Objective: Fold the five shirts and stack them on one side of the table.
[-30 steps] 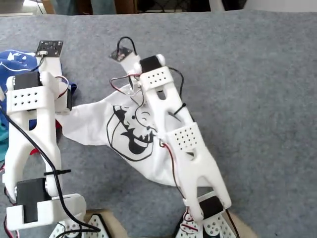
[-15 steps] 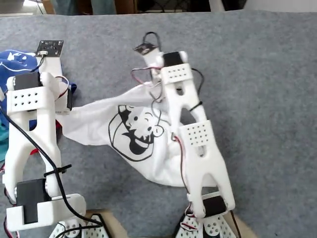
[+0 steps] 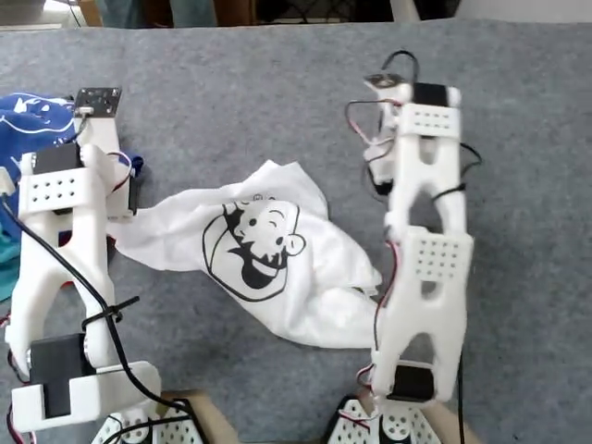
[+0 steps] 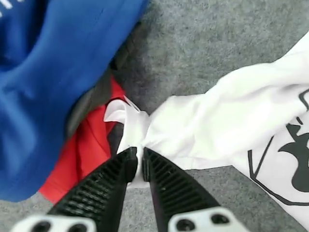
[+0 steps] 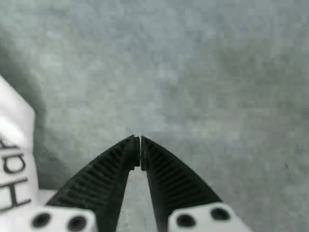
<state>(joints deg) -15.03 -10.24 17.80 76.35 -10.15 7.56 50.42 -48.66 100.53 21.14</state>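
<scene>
A white shirt (image 3: pixel 268 259) with a black cartoon print lies crumpled in the middle of the grey table cover. My left gripper (image 3: pixel 127 205) is at its left end, shut on a bunched bit of the white shirt (image 4: pixel 227 125); the cloth is pinched between the black fingertips of that gripper (image 4: pixel 136 162). My right gripper (image 3: pixel 377 165) hangs over bare grey cover to the right of the shirt. In its own wrist view this gripper (image 5: pixel 135 145) is shut with nothing in it, and an edge of the white shirt (image 5: pixel 14 164) lies off to one side.
A blue shirt (image 3: pixel 28 120) (image 4: pixel 53 72) is heaped at the far left, also close to the left gripper. Red cloth (image 4: pixel 82 154) lies beneath it, and a strip of teal cloth (image 3: pixel 5 259) shows at the left edge. Bare grey cover (image 3: pixel 518 185) extends to the right.
The right arm swung right, dragging the shirt's upper edge with it, then left the shirt and now stands beside it. The left arm has barely moved.
</scene>
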